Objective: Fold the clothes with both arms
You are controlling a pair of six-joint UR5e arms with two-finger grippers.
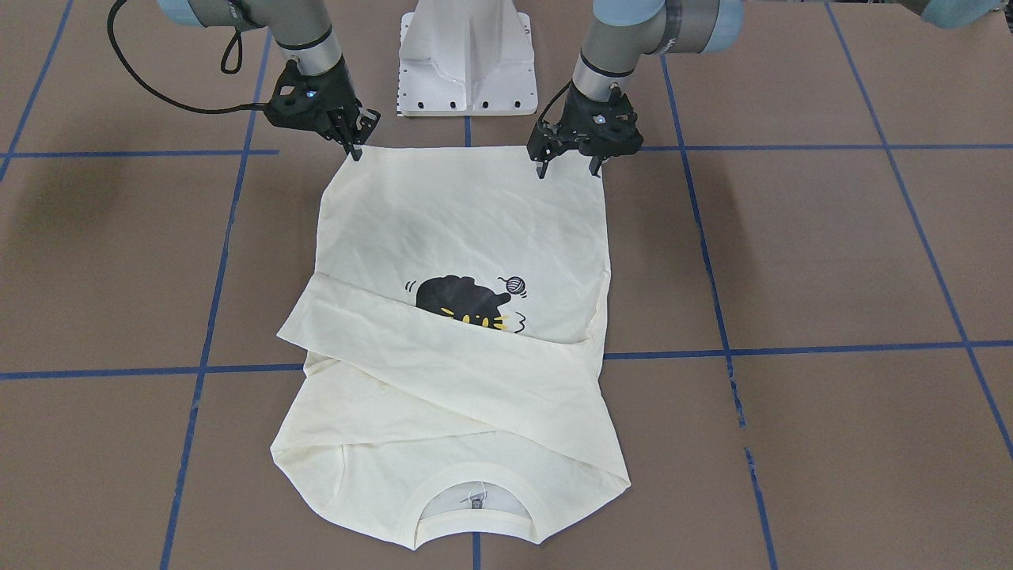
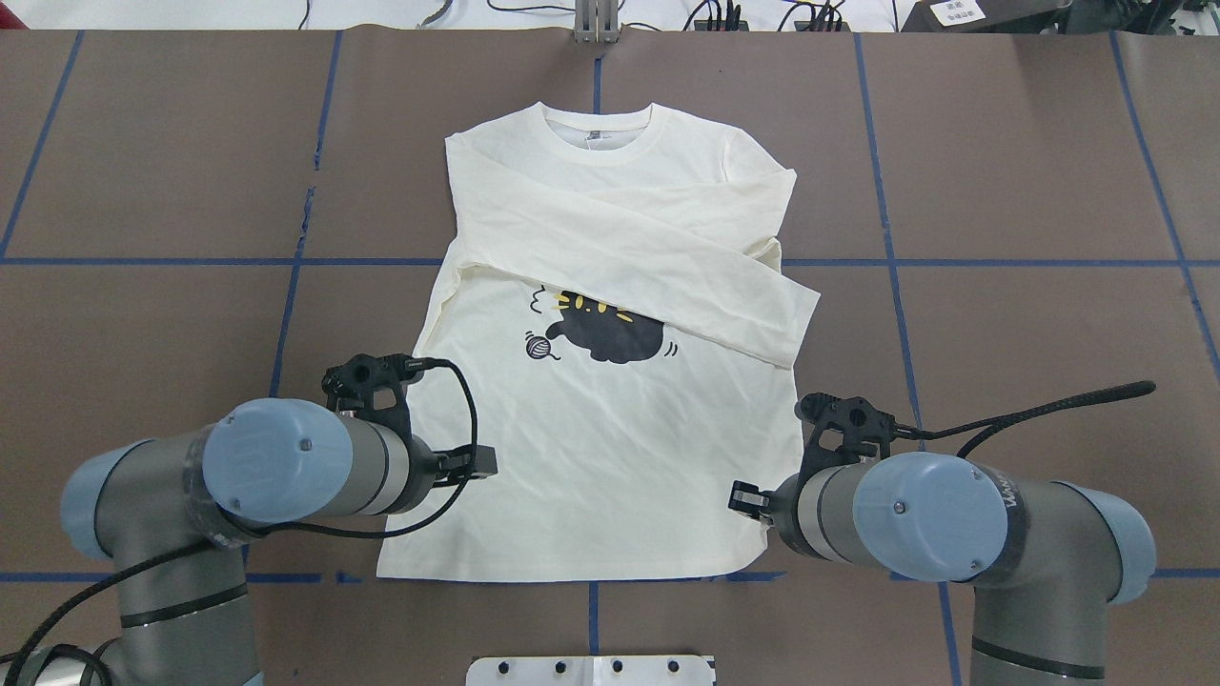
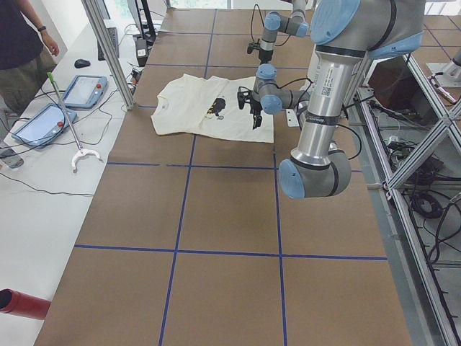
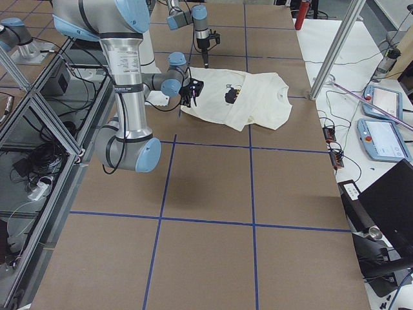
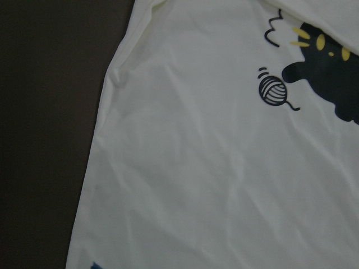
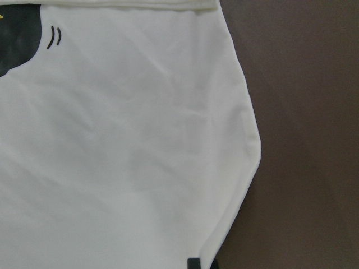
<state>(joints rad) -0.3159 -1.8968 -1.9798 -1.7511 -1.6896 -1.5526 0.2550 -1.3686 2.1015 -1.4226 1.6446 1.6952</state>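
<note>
Your shirt (image 1: 467, 229) flat, sleeves crossed, left gripper (image 1: 568, 168) spread at the near hem's left corner, right gripper (image 1: 354, 149) opposite, pinched shut on the cloth.

A cream shirt (image 2: 610, 476) lies flat on the brown table (image 2: 1029, 171), with its collar (image 2: 598, 129) at the far side and its hem nearest the robot. Both sleeves are folded across the chest. The upper sleeve (image 2: 667, 276) slants toward the view's right and covers the top of the black cat print (image 2: 610, 335). The left arm (image 2: 286, 467) hangs over the shirt's left edge near the hem, and the right arm (image 2: 915, 514) over its right edge. Both arms hide their own fingers. Blue tape lines (image 2: 191, 259) cross the table.
</note>
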